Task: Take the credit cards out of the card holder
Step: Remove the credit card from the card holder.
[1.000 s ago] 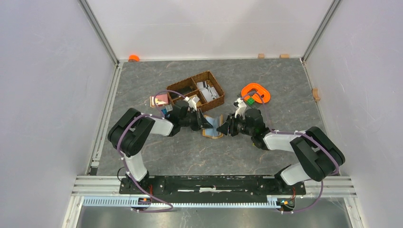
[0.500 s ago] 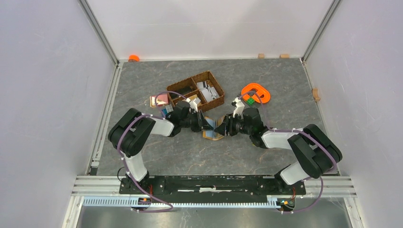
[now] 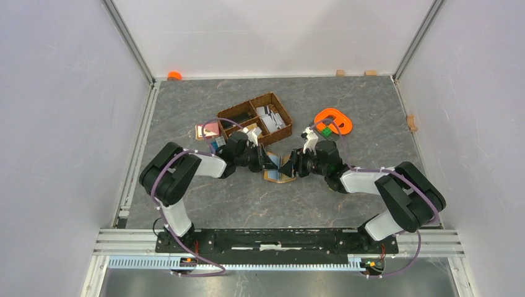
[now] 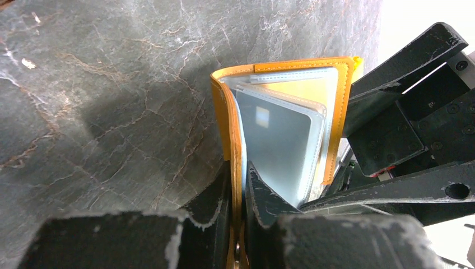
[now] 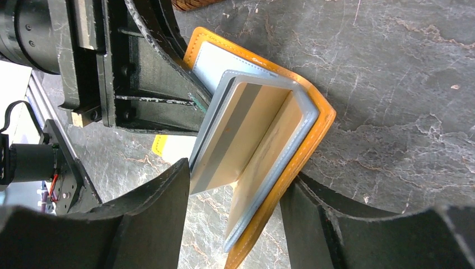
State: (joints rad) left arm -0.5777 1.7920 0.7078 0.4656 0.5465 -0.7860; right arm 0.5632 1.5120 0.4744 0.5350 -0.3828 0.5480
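The left claw [image 4: 237, 179] is clenched on the orange cover of the card holder [image 4: 228, 117], which stands open on edge at the middle of the overhead view. The right claw [image 5: 238, 179] gapes wide, jaws straddling the holder's leaves and a tan-and-grey card [image 5: 246, 131]. The grey marbled surface [image 3: 347, 105] lies between white walls.

holder [image 3: 276, 175] on counter [image 3: 247, 201], centre | basket [image 3: 255, 119] just behind holder | ring [image 3: 334, 120] right of basket, apart | flat items [image 3: 208, 130] just left of basket
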